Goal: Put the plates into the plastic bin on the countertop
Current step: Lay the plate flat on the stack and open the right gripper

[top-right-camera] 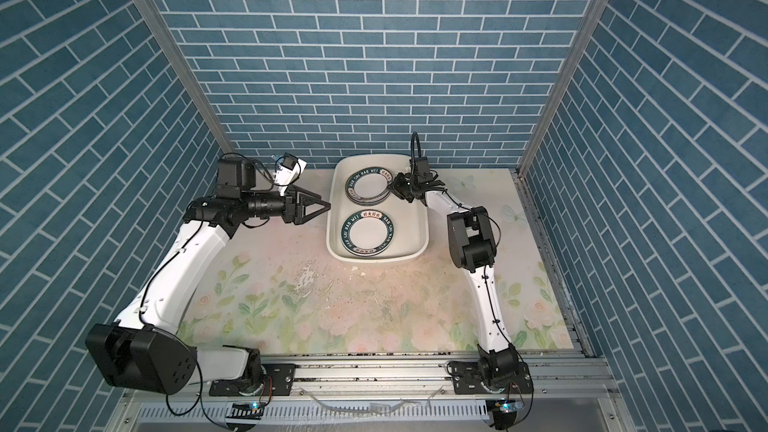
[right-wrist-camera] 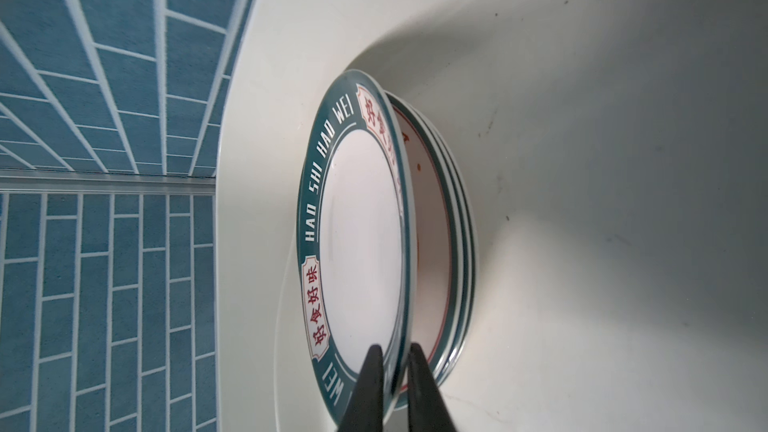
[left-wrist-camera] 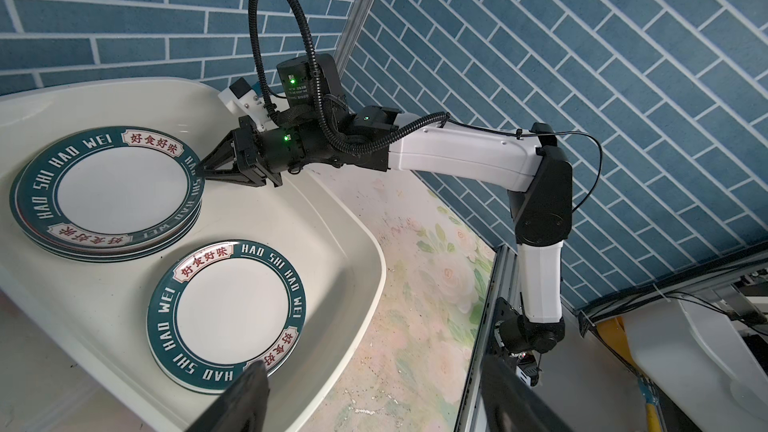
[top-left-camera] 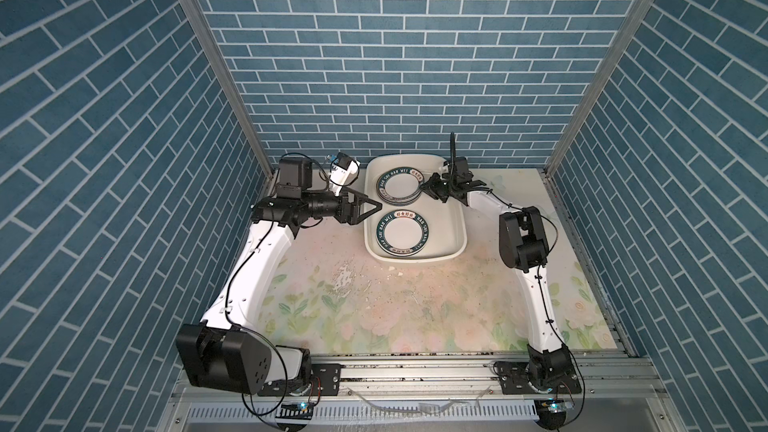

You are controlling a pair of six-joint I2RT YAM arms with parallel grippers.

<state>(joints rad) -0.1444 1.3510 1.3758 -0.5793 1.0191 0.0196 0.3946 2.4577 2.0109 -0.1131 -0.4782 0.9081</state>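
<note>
The top plate [top-left-camera: 398, 185] lies on a stack of plates [left-wrist-camera: 124, 243] at the 12 o'clock end of the plastic bin [top-left-camera: 448, 226]. The bin stands on the countertop [top-left-camera: 374, 305], its long axis running 12 to 6. Another plate [top-left-camera: 401, 235] lies flat at its 6 o'clock end. The right gripper [top-left-camera: 424, 189] pinches the top plate's rim from 3 o'clock, one finger above and one beneath, so the plate lies at 9 o'clock from it. The left gripper [top-left-camera: 376, 205] hangs empty, jaws wide, at the bin's 9 o'clock rim. The stack's count is hard to make out, as is whether the pinched edge is lifted clear.

Overhead stereo, close wrists — bin [top-left-camera: 445, 218] shared
</note>
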